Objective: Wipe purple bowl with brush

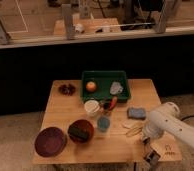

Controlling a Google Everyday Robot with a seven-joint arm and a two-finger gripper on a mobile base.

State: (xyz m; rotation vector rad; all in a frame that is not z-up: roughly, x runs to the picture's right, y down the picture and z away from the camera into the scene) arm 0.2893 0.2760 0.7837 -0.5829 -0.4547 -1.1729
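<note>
The purple bowl (50, 141), wide, shallow and dark, sits at the table's front left corner. My white arm (165, 122) reaches down over the front right corner. The gripper (151, 154) hangs low at the table's edge there, far to the right of the bowl, and it is shut. What it is shut on is the brush. The brush is partly visible to me; its dark head shows just below the gripper's fingers.
A red-brown bowl (81, 131) holding a dark sponge stands right of the purple one. Mid-table are a blue cup (103, 123), a white cup (92, 107), a yellow utensil (133, 129) and a grey-blue sponge (136, 113). A green tray (105, 79) sits at the back.
</note>
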